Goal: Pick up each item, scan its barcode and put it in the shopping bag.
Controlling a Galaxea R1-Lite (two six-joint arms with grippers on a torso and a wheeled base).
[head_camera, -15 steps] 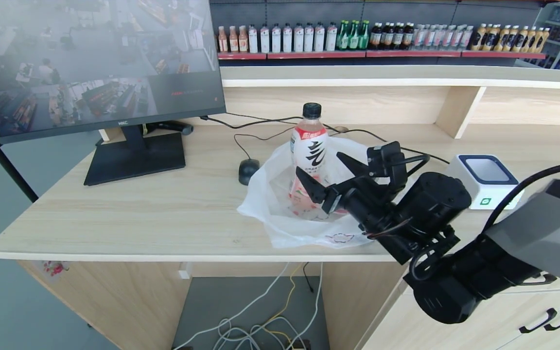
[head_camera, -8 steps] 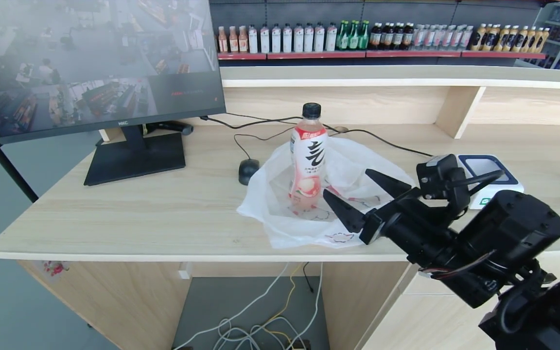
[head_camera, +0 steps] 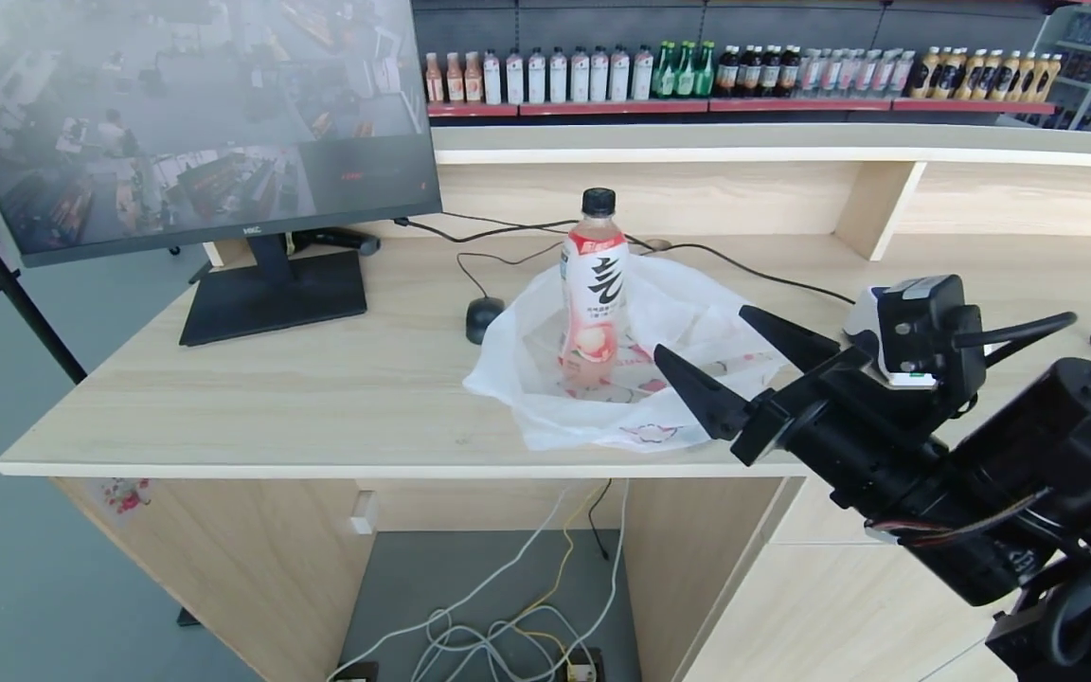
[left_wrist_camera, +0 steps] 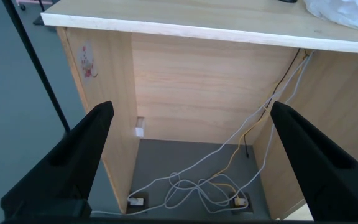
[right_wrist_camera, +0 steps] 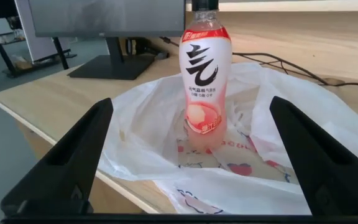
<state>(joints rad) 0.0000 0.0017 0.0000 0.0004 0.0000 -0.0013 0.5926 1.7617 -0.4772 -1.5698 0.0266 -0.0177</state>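
Head view: a white shopping bag (head_camera: 640, 421) lies slumped and open on the wooden counter (head_camera: 271, 398), and the pink drink bottle (head_camera: 594, 284) with a black cap stands upright in its middle. The right gripper (head_camera: 702, 332) hangs just beside the bag, on the side toward the counter's front edge. Its two black fingers are spread wide with nothing between them, and their tips point at the bag. Beyond the bag on the right arm's side, a white scanner (head_camera: 860, 308) is partly hidden behind the wrist camera housing. On the bag's other side sit a black mouse (head_camera: 482, 317), close by, and a monitor (head_camera: 195, 114) farther off.

Right wrist view adds the close detail: the bottle (right_wrist_camera: 206, 81) seen between the parted fingers of the right gripper (right_wrist_camera: 191, 101), apart from both, its base sunk among the folds of the bag (right_wrist_camera: 148, 137).

Left wrist view brings in the left gripper (left_wrist_camera: 191, 106), held low, below the level of the bag (left_wrist_camera: 347, 12), fingers likewise wide apart and empty. Beyond them are the counter's front edge (left_wrist_camera: 166, 25) and loose cables (left_wrist_camera: 197, 186) on the floor under it.
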